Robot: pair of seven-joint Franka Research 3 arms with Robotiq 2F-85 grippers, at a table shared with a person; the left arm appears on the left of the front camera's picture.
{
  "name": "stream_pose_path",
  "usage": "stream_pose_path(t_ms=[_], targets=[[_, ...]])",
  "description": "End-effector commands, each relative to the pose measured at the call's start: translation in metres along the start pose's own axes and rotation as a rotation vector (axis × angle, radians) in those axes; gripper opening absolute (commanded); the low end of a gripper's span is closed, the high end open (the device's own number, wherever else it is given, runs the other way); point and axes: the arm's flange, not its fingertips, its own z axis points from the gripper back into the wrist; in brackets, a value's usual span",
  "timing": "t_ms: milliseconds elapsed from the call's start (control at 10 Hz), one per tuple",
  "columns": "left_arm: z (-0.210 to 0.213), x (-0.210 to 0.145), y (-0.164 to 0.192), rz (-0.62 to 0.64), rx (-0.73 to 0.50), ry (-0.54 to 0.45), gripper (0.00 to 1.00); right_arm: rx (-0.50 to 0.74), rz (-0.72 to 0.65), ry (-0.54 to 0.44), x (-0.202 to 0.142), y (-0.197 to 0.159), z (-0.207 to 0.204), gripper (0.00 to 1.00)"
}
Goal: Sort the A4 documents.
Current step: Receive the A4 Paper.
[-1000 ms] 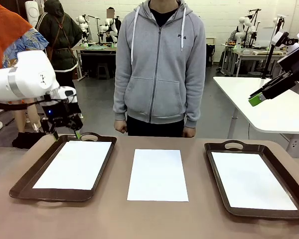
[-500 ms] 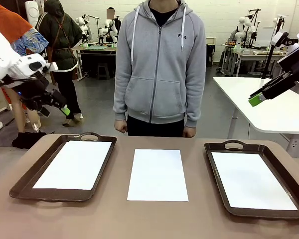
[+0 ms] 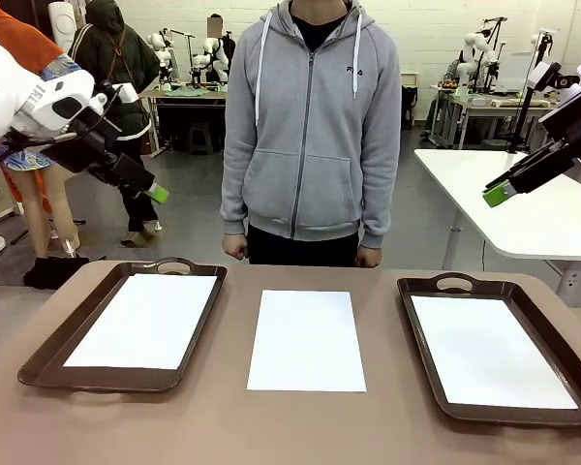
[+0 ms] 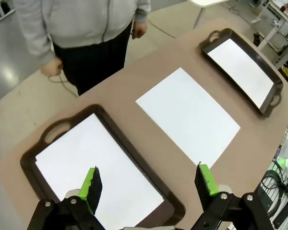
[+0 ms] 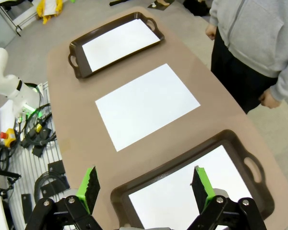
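Roughly by size. Brown table [image 3: 213, 426] takes the lower half of the front view, with its near edge and both sides running off frame. Person [image 3: 310, 126] in a grey hoodie stands at the far edge, centre, cut off at the top of the frame. The person's hands [image 3: 234, 247] hang at the table's far edge, touching nothing.

Two dark brown handled trays: left tray [image 3: 39, 360] at lower left and right tray [image 3: 418, 325] at lower right. The right tray's near corner is clipped by the frame edge. Both wrist views take in only the far tray whole.

Three white sheets, flat and blank-looking. Left document [image 3: 145, 320] lies inside the left tray. Right document [image 3: 489, 351] lies inside the right tray. Middle document [image 3: 306, 339] lies bare on the table between the trays, touching neither. Any print is too faint to make out.

Left gripper [image 3: 157, 194] is at upper left of the front view, high above the table and side-on, so the jaw gap is hard to read there. The left wrist view has its green pads [image 4: 92, 184] wide apart and empty, above the left tray.

Right gripper [image 3: 497, 193] is at the upper right edge, also side-on, its arm cut off by the frame. The right wrist view has its pads [image 5: 90, 184] wide apart, gripping nothing, over the right tray. Floor cables [image 5: 33, 136] lie at lower left of that view.
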Motion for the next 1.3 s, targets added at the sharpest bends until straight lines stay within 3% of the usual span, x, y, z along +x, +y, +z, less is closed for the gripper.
stream_pose_path(t_ms=[0,300,600,1200], targets=[[-0.006,0.004,-0.013,-0.049,0.033,-0.046,1.0,0.012,0.0,-0.012,0.0,-0.001,-0.001,1.0],[-0.005,0.006,-0.024,-0.066,0.06,-0.067,1.0,0.012,0.0,-0.012,0.0,-0.001,-0.001,1.0],[0.005,-0.002,-0.034,-0.218,-0.083,0.009,1.0,0.012,0.0,-0.012,0.0,-0.001,-0.001,1.0],[0.008,-0.002,-0.034,-0.192,-0.077,-0.017,1.0,0.012,0.0,-0.012,0.0,-0.001,-0.001,1.0]])
